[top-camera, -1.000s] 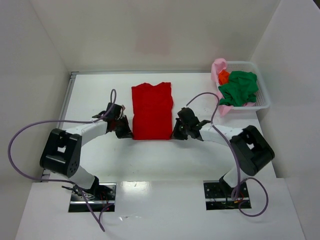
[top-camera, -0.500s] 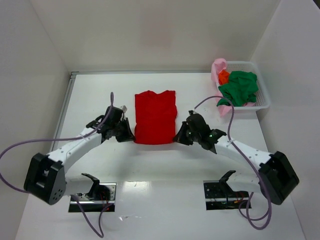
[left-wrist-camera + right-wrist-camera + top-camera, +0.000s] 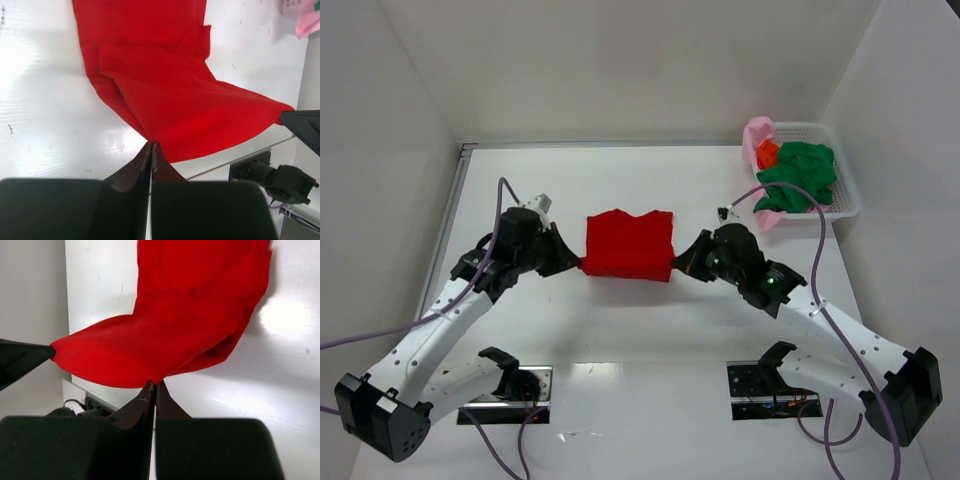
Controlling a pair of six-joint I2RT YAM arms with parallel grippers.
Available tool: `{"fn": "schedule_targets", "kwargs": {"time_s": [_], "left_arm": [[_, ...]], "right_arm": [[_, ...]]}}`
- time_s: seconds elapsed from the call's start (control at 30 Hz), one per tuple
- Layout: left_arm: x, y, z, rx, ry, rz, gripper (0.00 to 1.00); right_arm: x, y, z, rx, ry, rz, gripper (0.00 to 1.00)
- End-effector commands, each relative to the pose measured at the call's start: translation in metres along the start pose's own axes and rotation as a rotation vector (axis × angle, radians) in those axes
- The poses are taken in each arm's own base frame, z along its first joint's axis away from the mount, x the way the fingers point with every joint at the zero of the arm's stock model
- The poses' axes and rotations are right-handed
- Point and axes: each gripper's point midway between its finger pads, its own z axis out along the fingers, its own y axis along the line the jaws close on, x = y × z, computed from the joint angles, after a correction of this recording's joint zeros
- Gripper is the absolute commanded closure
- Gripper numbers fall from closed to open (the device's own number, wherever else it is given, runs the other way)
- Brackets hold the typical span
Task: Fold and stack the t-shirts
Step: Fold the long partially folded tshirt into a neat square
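Note:
The red t-shirt (image 3: 628,244) lies in the middle of the table, its near hem lifted off the surface. My left gripper (image 3: 576,264) is shut on the hem's near left corner, and the shirt shows above the pinched fingers in the left wrist view (image 3: 170,95). My right gripper (image 3: 676,268) is shut on the near right corner, and the shirt hangs from the fingers in the right wrist view (image 3: 190,315). The hem stretches between the two grippers. The dark green shirt (image 3: 798,175), pale pink shirt (image 3: 756,140) and orange shirt (image 3: 767,153) lie bunched in the basket.
The white lattice basket (image 3: 848,192) stands at the table's far right. White walls close the table at left, back and right. Purple cables loop from both arms. Two arm base plates sit at the near edge.
Both grippers have lifted the shirt's near hem and carried it toward the far side. The shirt now looks shorter from above. Both arms have risen.

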Motion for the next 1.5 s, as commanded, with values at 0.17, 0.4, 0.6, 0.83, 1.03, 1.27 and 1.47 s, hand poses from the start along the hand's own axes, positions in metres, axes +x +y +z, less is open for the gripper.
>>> {"fn": "schedule_targets", "kwargs": {"time_s": [0.17, 0.4, 0.6, 0.83, 1.03, 1.27, 1.47], "left_arm": [[-0.058, -0.011, 0.030, -0.063, -0.064, 0.063, 1.00], [-0.097, 0.002, 0.074, -0.115, -0.042, 0.067, 1.00], [-0.120, 0.026, 0.110, -0.165, -0.006, 0.039, 1.00], [-0.135, 0.043, 0.138, -0.171, 0.022, 0.031, 1.00], [-0.149, 0.045, 0.170, -0.152, 0.038, 0.030, 1.00], [-0.156, 0.062, 0.199, -0.162, 0.063, 0.037, 1.00], [-0.164, 0.078, 0.213, -0.169, 0.075, 0.019, 0.90]], "right_arm": [[-0.080, -0.002, 0.027, 0.083, -0.159, -0.069, 1.00], [-0.108, -0.012, 0.073, 0.112, -0.140, -0.088, 1.00], [-0.133, -0.019, 0.115, 0.124, -0.116, -0.078, 0.98], [-0.152, -0.028, 0.152, 0.137, -0.109, -0.069, 0.98], [-0.166, -0.038, 0.172, 0.157, -0.113, -0.064, 0.98], [-0.162, -0.068, 0.187, 0.223, -0.094, -0.042, 1.00], [-0.147, -0.085, 0.194, 0.257, -0.057, -0.024, 1.00]]}}
